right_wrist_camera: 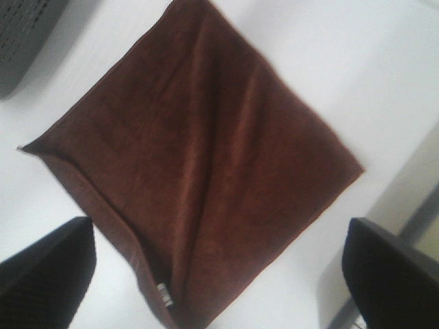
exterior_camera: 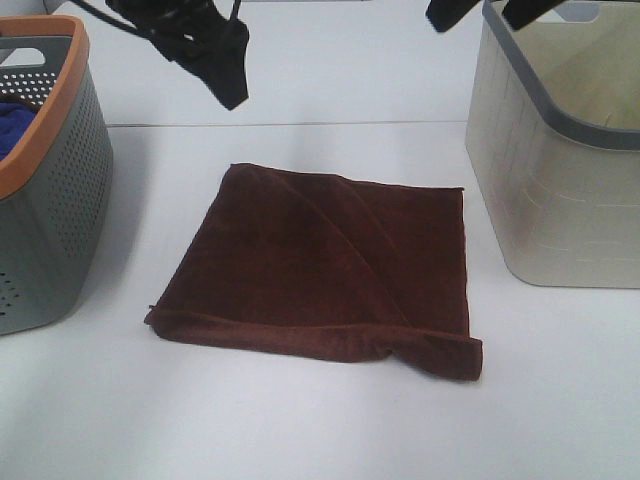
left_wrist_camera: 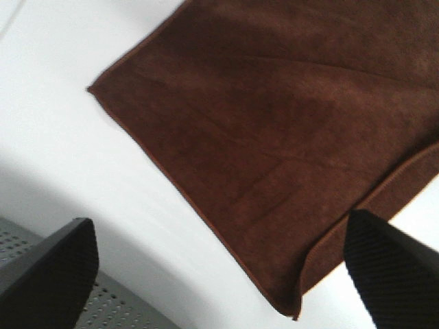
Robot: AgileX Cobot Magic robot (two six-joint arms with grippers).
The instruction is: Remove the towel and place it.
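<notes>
The towel (exterior_camera: 325, 270) lies spread on the table (exterior_camera: 300, 420), between the grey basket (exterior_camera: 50, 200) and the beige basket (exterior_camera: 560, 170), touching neither. A ridge runs across it and its near edge is rolled over. Above the towel's far side the left gripper (left_wrist_camera: 226, 267) hangs with fingers apart, holding nothing. The right gripper (right_wrist_camera: 219, 274) is up over the towel too, fingers wide and empty. A blue cloth (exterior_camera: 12, 125) sits in the grey basket.

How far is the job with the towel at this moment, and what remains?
Done: the towel lies spread on the white table, between the grey basket with the orange rim and the beige basket. In hand: nothing; the left gripper and the right gripper are open above the towel. Whether anything is left cannot be told.
</notes>
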